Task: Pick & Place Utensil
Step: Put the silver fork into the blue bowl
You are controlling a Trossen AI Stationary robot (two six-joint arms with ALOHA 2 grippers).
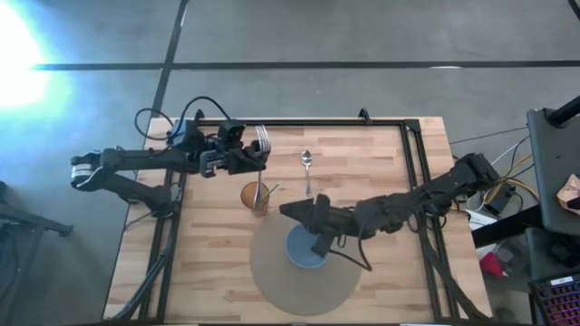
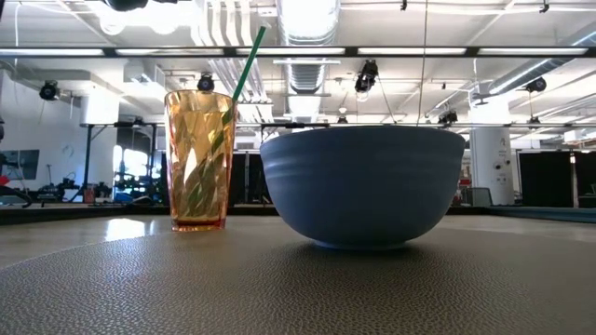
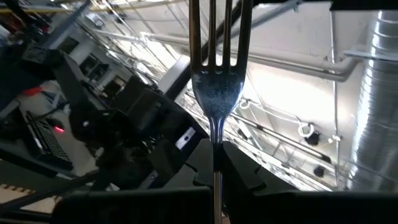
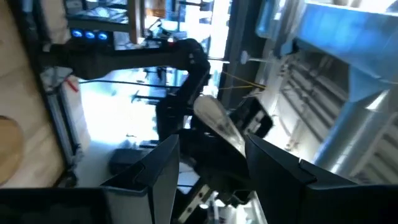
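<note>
The metal fork is in my left gripper, which is shut on it. In the high view that gripper hovers over the table's far left part, with the fork's tines beside it. A spoon lies flat on the wood, to the right of the fork. My right gripper is open above the far rim of the blue bowl and touches nothing; its fingers stand apart. The low view shows neither gripper. My left gripper pinches the fork between its two fingers at the thin neck, just below the tines. The tines stick out past the fingertips. The fork is lifted clear of the table.
An orange tumbler with a green straw stands near the fork, at the far left edge of the round grey mat. The blue bowl sits on that mat. Bare wood lies right of the spoon.
</note>
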